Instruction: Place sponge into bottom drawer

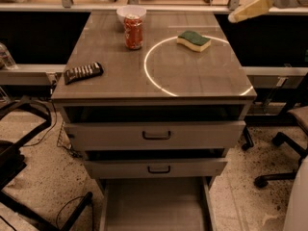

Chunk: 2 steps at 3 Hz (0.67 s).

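Observation:
The sponge (194,40), green top on yellow foam, lies flat on the cabinet top at the back right, inside a bright ring of light. The bottom drawer (154,206) is pulled out at the foot of the cabinet, and its flat grey floor shows nothing in it. My gripper (246,10) hangs in the air at the top right, above and to the right of the sponge and apart from it. It holds nothing that I can see.
A red can (134,32) stands in front of a white bowl (131,12) at the back middle. A dark ridged packet (83,72) lies at the left edge. Both upper drawers (156,134) stand slightly open. Office chairs stand at left (19,158) and right (288,148).

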Tool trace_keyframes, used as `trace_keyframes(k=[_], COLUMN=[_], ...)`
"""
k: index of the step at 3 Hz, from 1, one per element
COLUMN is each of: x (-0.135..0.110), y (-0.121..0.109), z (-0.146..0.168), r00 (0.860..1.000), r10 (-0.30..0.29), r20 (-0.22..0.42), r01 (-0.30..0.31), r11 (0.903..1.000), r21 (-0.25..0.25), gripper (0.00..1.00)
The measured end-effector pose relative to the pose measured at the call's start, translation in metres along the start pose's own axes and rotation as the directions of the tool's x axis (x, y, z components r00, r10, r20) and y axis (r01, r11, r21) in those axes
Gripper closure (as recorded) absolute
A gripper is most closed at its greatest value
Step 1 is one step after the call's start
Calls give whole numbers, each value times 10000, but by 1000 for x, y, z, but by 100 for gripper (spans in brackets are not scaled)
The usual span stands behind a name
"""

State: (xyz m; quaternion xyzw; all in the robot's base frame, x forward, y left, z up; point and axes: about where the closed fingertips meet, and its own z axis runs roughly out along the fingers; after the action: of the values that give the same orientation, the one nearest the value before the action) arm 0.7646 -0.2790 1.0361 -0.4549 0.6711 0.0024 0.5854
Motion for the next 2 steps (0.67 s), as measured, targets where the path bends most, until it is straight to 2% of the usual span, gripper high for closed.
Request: trace_keyframes(k=[1,2], x=[-4,20], y=[-10,8], z=[0,41], r00=[9999,9972], r10=[-66,462], r20=[88,-582], r01=[65,-490], r11=[9999,9976], r21=[160,-485], gripper=[0,0])
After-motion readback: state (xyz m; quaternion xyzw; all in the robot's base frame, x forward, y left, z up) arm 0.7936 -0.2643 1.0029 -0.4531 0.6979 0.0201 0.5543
